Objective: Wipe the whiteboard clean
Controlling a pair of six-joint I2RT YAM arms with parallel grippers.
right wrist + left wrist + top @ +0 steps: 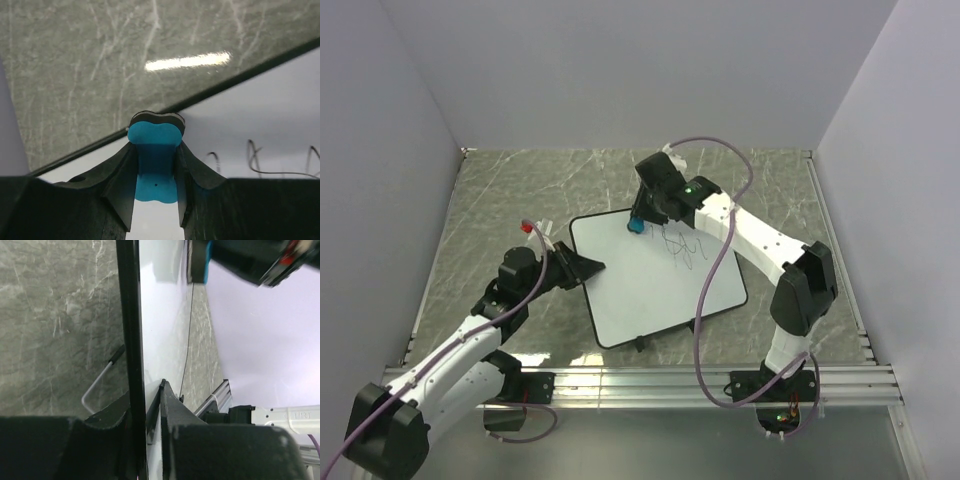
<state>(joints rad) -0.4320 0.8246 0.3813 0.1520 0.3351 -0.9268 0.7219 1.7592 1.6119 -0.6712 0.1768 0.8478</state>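
The whiteboard (655,290) is held raised above the middle of the marbled table (510,190), turned at an angle, with its small black feet (640,343) toward the near side. The left tool (592,267) is closed on the board's left rim, the black edge passing between its fingers. The right tool (640,220) grips a blue eraser (636,227) at the board's far edge, just left of the black scribbles (682,246).
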